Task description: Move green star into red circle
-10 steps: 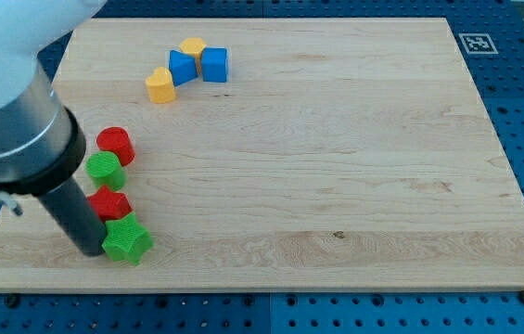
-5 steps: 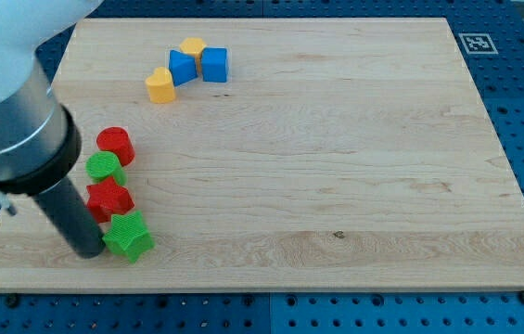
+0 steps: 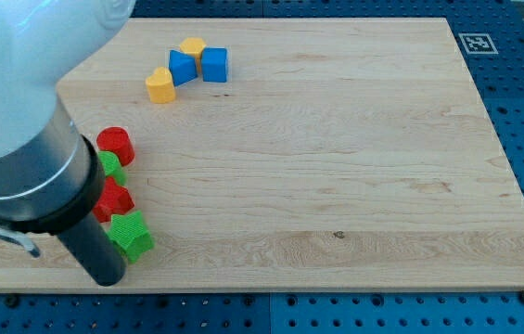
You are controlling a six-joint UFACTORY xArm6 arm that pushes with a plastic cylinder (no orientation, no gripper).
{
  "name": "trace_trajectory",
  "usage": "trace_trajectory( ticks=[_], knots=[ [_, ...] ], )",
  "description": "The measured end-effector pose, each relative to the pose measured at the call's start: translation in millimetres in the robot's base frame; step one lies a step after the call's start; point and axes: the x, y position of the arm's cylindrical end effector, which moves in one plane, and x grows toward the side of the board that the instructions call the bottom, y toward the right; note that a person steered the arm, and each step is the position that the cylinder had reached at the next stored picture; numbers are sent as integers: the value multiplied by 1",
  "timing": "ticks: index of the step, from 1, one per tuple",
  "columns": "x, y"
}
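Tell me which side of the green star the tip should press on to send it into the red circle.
Press the green star on its bottom edge, coming from the view's bottom and pushing up. The red circle sits above it at the head of a column, with a red block and a green block between, so these will likely be shoved along. My tip is already at the star's lower left.

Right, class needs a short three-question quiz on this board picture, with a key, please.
1. True or false: my tip sits at the view's lower left of the green star.
2. Which block lies nearest the view's top? A) yellow block B) red circle C) blue cube
3. Fill in: between the red circle and the green star lie a green block and a red ____.

Key: 1 true; 2 A; 3 block
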Motion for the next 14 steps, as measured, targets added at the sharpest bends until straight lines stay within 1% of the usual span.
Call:
trace_trajectory(
  ticks=[1,2,3,4,6,7,8,11,12,13,14],
  knots=[
    [0,26],
    [-14,29],
    [-47,21],
    [-63,15],
    [-67,12],
    [-84,11],
    [-91,11],
    [-74,34],
    [-59,45],
    [-43,16],
    [-38,-17]
  ],
)
